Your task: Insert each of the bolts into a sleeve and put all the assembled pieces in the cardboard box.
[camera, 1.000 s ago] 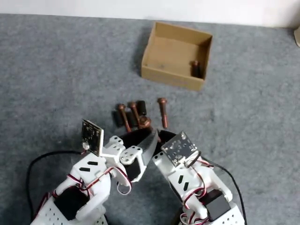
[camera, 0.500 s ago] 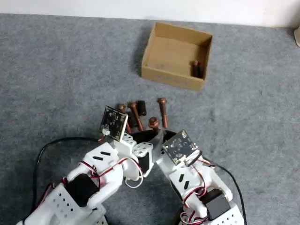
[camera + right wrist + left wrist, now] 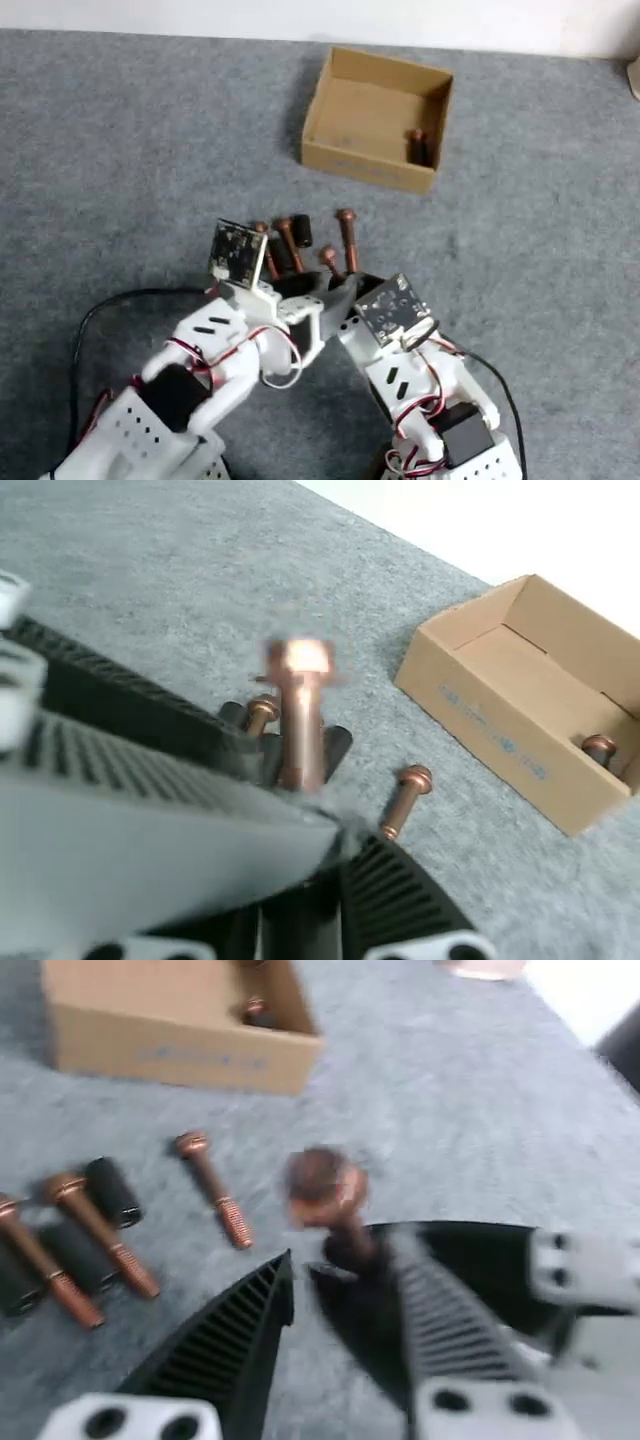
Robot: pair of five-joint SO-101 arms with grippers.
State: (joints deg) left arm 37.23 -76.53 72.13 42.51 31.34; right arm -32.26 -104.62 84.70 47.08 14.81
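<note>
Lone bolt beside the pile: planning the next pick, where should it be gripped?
Probably mid-shank, from straight above, closing across it. The bolt lies flat on the carpet, head toward the box, with bare carpet either side.

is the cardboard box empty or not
Not empty: the cardboard box holds one sleeved copper bolt, in a corner.

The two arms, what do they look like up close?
Left arm and right arm are white plastic shells with black motors, thin red, white and black wires, ribbed black fingers, and a dark square circuit board at each wrist. Black cables trail behind.
</note>
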